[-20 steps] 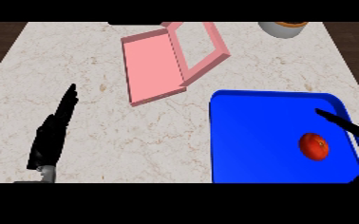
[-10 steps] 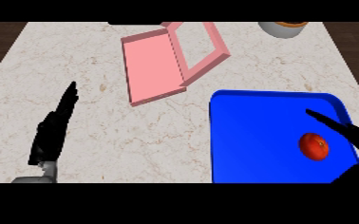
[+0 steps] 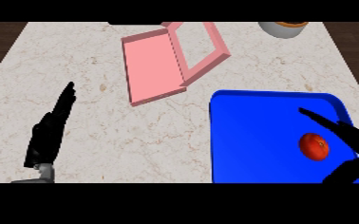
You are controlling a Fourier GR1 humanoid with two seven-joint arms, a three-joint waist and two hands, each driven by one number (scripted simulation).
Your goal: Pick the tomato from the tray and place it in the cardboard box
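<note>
Marble counter [image 3: 175, 123] carries all items. Tomato [image 3: 314, 146] lies on the blue tray [image 3: 259, 137], in the tray's right part, between the extended fingers [image 3: 324, 121] and the thumb [image 3: 344, 173] of the right hand [image 3: 348, 140]. Right hand state: released, fingers straight, reaching around the tomato; contact with it cannot be confirmed. Pink cardboard box [image 3: 172, 59] lies open well beyond and to the left of the right hand, past the tray's far edge, lid tilted up. A bowl [image 3: 283, 28] stands at the counter's far edge, beyond the right hand. Left hand [image 3: 49, 133] rests released at the counter's left side, fingers straight, well apart from the tray.
</note>
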